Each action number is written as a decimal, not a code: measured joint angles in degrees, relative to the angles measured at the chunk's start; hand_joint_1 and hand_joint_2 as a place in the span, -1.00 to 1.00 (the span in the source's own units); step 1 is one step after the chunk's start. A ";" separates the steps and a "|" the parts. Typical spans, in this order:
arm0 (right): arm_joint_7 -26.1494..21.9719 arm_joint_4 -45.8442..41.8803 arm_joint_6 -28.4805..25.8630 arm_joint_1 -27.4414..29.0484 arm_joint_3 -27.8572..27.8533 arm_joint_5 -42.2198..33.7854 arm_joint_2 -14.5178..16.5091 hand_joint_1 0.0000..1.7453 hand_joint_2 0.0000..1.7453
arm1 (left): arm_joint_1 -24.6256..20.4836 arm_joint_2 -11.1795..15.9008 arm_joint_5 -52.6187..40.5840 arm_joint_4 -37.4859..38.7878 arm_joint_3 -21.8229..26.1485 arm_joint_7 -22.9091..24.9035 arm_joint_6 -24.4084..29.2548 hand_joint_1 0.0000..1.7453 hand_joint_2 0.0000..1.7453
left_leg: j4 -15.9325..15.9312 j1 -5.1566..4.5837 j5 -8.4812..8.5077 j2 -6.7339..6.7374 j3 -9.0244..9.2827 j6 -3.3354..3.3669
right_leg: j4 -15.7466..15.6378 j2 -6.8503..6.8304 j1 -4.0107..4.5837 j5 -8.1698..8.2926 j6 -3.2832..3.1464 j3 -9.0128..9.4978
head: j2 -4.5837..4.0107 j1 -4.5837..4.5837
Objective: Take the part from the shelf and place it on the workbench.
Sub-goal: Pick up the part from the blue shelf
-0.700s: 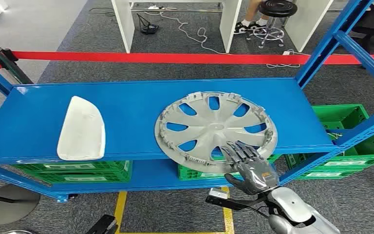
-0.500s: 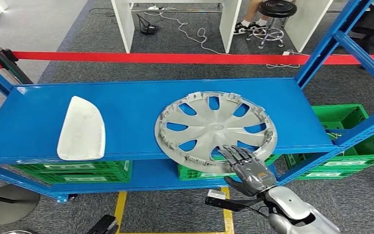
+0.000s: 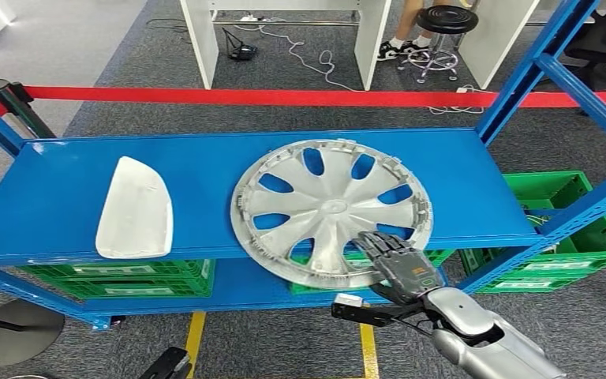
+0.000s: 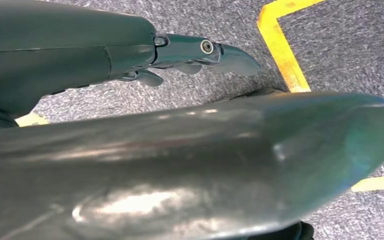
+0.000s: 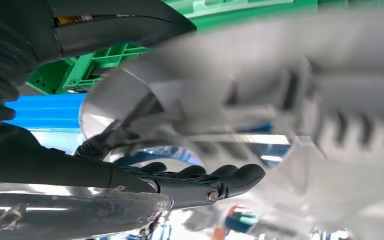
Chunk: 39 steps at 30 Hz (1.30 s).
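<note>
A grey hubcap (image 3: pixel 331 209) lies on the blue shelf (image 3: pixel 205 162), its near edge hanging over the shelf's front lip. My right hand (image 3: pixel 398 267) is open against that near rim, fingers stretched out. In the right wrist view the hubcap (image 5: pixel 290 95) is a blurred grey shape close above the dark fingers (image 5: pixel 210 176). A white curved part (image 3: pixel 134 208) lies flat on the shelf's left side. My left hand (image 4: pixel 200 50) hangs over the carpet, fingers stretched out and holding nothing.
Green crates (image 3: pixel 150 270) stand on the lower shelf, with another green crate (image 3: pixel 572 217) to the right. Blue uprights (image 3: pixel 533 75) frame the shelf's right end. Red barrier tape (image 3: pixel 284 96) runs behind. A yellow floor line (image 3: pixel 196 339) is below.
The hubcap has slid left and towards the shelf's front edge and turned a little, with my right hand on its rim. The white part has not moved.
</note>
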 joint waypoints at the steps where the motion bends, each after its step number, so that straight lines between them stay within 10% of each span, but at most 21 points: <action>1: -0.03 0.03 -0.94 0.09 0.04 -0.11 0.02 0.72 1.00 | 0.05 0.00 0.03 0.00 0.02 -0.05 0.02 -1.00 -1.00 | 0.00 0.00 0.00 -0.01 0.00 0.00 | 0.00 0.00 0.00 0.01 0.01 0.01 | 0.00 0.00; 2: -0.14 0.04 -1.98 0.20 0.07 -0.24 0.06 1.00 1.00 | 0.09 -0.01 0.06 0.00 0.03 -0.11 0.05 -1.00 -1.00 | 0.00 -0.01 0.00 -0.01 0.00 0.00 | 0.00 0.00 -0.01 0.01 0.01 0.01 | 0.00 0.00; 17: -10.10 -2.82 -16.72 5.77 -2.37 -1.86 3.08 1.00 1.00 | 0.12 0.02 -0.20 0.00 0.09 -0.57 0.31 -1.00 -1.00 | -0.05 -0.02 -0.13 -0.06 -0.03 -0.07 | 0.00 -0.04 0.00 -0.12 -0.08 -0.05 | 0.00 0.00; 30: -12.47 -4.75 -17.76 6.95 -4.40 -4.74 3.28 1.00 1.00 | 0.10 0.02 -0.23 0.00 0.09 -1.72 0.13 -1.00 -1.00 | -0.06 -0.02 -0.18 -0.05 -0.02 -0.09 | 0.00 -0.04 -0.01 -0.17 -0.08 -0.05 | 0.00 -0.01; 39: -19.12 -9.23 -13.58 8.98 -8.79 -21.37 4.41 1.00 1.00 | 0.17 0.02 -0.51 0.00 0.09 -5.48 1.14 -1.00 -1.00 | -0.06 -0.01 -0.19 -0.05 -0.02 -0.11 | 0.00 -0.04 -0.01 -0.18 -0.09 -0.05 | 0.00 0.00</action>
